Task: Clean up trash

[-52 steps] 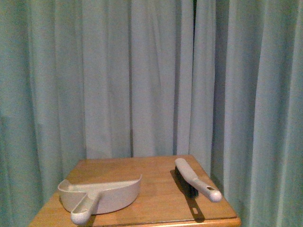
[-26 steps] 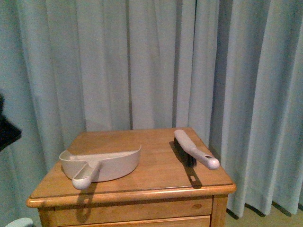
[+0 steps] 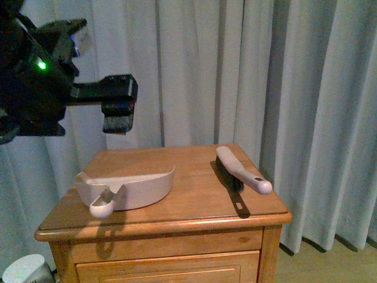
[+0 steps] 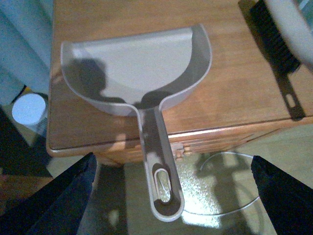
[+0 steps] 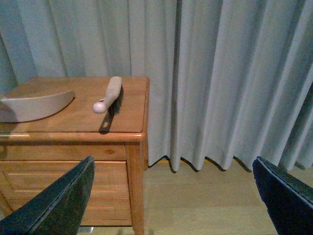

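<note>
Dustpan (image 5: 34,107) wholly in view, brush (image 4: 293,17) partly cropped

The worktop (image 3: 194,206) is seen to be varnished wood, smooth with a soft sheen, the grain showing through. The dustpan (image 3: 144,191) is made of smooth beige plastic, matt to faintly glossy. The brush (image 3: 244,173) is fitted with a like plastic handle and dark bristles. The curtain (image 3: 306,88) is matt grey-blue cloth. At upper left, the arm (image 3: 32,88) is cased in matt black.
</note>
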Robot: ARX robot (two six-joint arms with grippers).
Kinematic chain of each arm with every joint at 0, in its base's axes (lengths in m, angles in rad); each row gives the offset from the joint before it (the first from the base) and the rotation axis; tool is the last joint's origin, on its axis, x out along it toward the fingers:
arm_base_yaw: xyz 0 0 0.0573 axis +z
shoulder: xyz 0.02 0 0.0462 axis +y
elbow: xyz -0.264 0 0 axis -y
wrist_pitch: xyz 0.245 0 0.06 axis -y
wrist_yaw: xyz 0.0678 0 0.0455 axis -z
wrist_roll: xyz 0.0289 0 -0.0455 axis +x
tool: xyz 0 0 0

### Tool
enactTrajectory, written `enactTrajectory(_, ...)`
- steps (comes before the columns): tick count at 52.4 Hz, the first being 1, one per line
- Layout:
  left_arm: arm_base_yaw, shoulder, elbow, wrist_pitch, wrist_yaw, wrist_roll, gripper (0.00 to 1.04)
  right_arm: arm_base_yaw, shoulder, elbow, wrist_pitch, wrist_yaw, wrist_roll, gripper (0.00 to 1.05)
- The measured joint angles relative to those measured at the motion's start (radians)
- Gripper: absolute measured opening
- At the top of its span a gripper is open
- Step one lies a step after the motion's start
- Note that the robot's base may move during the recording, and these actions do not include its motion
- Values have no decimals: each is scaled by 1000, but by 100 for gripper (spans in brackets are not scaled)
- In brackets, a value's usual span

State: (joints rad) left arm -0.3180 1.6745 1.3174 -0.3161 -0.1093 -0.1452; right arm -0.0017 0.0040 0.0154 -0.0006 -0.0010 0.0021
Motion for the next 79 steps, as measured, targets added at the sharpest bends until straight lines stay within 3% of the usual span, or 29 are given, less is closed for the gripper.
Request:
enactTrajectory(34, -42, 295, 179, -89, -49, -59, 97, 0, 0, 0, 0, 0, 0, 97)
enactTrajectory(79, 32, 410, 211, -3, -103, 18, 97, 0, 0, 0, 0, 0, 0, 97)
